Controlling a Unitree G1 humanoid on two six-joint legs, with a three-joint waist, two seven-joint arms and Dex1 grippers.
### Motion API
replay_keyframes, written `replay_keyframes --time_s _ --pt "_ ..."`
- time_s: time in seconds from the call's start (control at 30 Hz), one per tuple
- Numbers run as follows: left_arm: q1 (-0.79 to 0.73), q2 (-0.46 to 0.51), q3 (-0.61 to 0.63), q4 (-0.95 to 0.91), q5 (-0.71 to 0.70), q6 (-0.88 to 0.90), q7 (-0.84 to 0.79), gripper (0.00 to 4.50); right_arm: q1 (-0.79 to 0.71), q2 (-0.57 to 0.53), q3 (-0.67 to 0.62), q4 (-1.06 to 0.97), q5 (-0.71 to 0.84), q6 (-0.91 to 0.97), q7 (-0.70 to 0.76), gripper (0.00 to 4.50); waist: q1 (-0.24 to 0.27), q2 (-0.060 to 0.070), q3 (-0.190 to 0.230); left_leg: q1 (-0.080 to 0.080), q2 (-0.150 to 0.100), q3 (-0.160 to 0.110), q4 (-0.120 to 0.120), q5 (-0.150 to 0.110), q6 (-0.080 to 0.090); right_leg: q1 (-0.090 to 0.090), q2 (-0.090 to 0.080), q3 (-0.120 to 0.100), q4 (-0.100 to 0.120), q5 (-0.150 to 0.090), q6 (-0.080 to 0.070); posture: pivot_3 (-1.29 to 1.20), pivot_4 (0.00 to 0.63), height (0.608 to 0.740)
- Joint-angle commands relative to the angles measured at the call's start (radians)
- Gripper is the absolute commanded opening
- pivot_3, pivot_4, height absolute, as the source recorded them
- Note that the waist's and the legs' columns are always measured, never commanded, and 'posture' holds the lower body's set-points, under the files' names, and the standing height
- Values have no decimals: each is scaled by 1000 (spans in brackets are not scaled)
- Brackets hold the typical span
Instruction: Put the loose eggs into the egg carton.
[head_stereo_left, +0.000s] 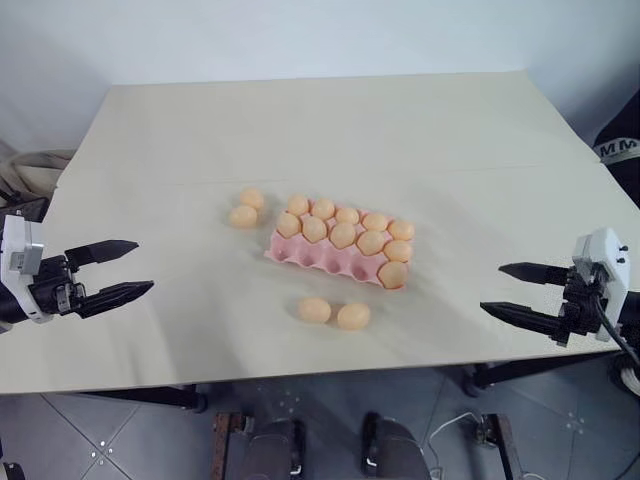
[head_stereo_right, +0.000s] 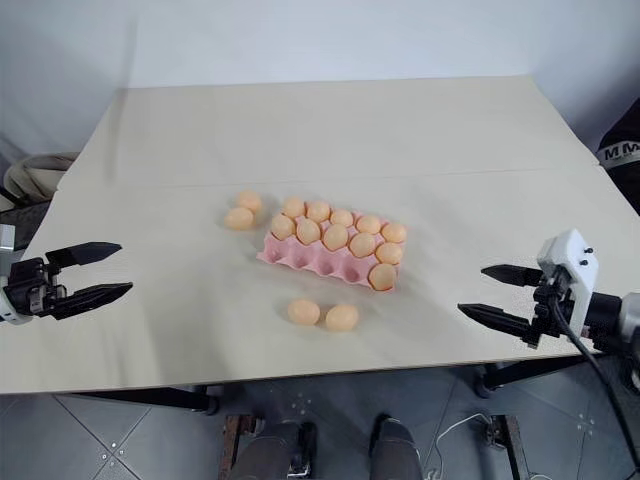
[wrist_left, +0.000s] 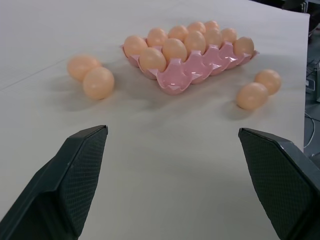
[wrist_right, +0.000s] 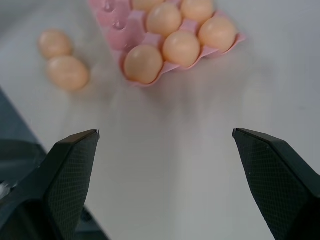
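The pink egg carton (head_stereo_left: 312, 256) lies in the middle of the table with several pale orange eggs in its back rows and one in its front right cup. Two loose eggs (head_stereo_left: 243, 216) lie touching just left of the carton. Two more loose eggs (head_stereo_left: 314, 310) lie side by side in front of it, and they also appear in the right wrist view (wrist_right: 67, 72). My left gripper (head_stereo_left: 142, 266) hovers open and empty over the table's left front. My right gripper (head_stereo_left: 492, 288) hovers open and empty at the right front. Both point toward the carton.
The beige table (head_stereo_left: 300, 130) has its front edge close below both grippers. A dark object with white letters (head_stereo_left: 618, 148) stands off the table's right side. Pale cloth and cables (head_stereo_left: 25, 165) lie beyond the left edge.
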Motion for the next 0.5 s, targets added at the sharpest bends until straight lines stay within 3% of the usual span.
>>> replay_keyframes --time_s 0.03,0.13,0.27,0.5 --pt "17 31 39 -25 -8 -19 -19 4461 -7 24 -22 -121 49 50 -84 4500 1 0 0 0 0 0 0 0 0 0 0 0 0 0 0 0 150 740" --pt "20 33 47 -18 -13 -37 -42 4461 -34 51 -2 -188 124 146 -160 4500 1 0 0 0 1 0 0 0 0 0 0 0 0 0 0 0 150 740" --pt "50 22 65 -23 -24 -55 -81 4461 -24 95 56 -329 158 138 -212 4500 1 -1 -1 0 2 1 0 -1 0 0 0 1 -1 0 -1 0 150 740" --pt "52 -18 77 -19 -43 -94 -95 4461 -5 111 220 -374 70 48 -207 4500 1 -2 -1 0 3 3 1 -4 1 -1 4 0 -2 0 -1 0 150 740"
